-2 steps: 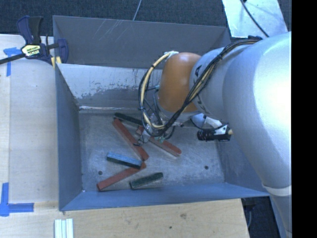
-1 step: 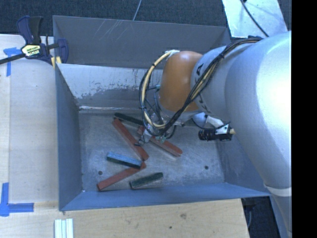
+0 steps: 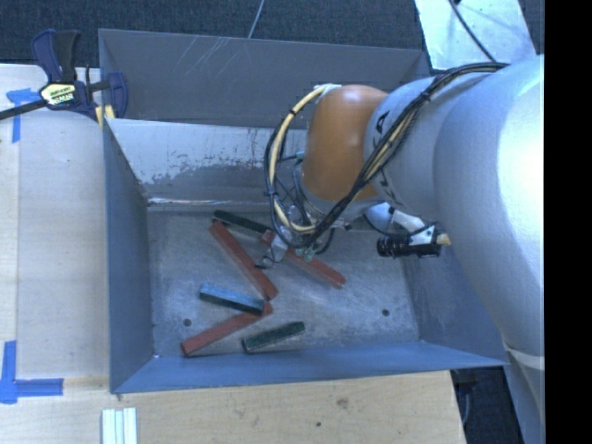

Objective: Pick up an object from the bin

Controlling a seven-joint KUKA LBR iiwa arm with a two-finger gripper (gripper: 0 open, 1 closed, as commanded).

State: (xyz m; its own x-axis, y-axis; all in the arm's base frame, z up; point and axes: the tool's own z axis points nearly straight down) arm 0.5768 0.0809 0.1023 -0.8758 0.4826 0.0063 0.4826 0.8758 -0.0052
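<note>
My gripper [image 3: 276, 246] is low in the middle of the bin, under the arm's orange cover, right at the back-left end of a reddish-brown bar. One long reddish-brown bar [image 3: 239, 258] runs diagonally from the back left toward the bin's middle. A shorter reddish-brown bar [image 3: 319, 271] lies just to the gripper's right. A dark green bar [image 3: 240, 221] rests behind them near the back wall. Cables and the cover hide how the gripper meets the bars.
Nearer the front lie a blue bar [image 3: 229, 297], another reddish-brown bar [image 3: 218, 334] and a dark green bar [image 3: 273, 337]. The arm covers the bin's right side. The sloping walls close in on all sides.
</note>
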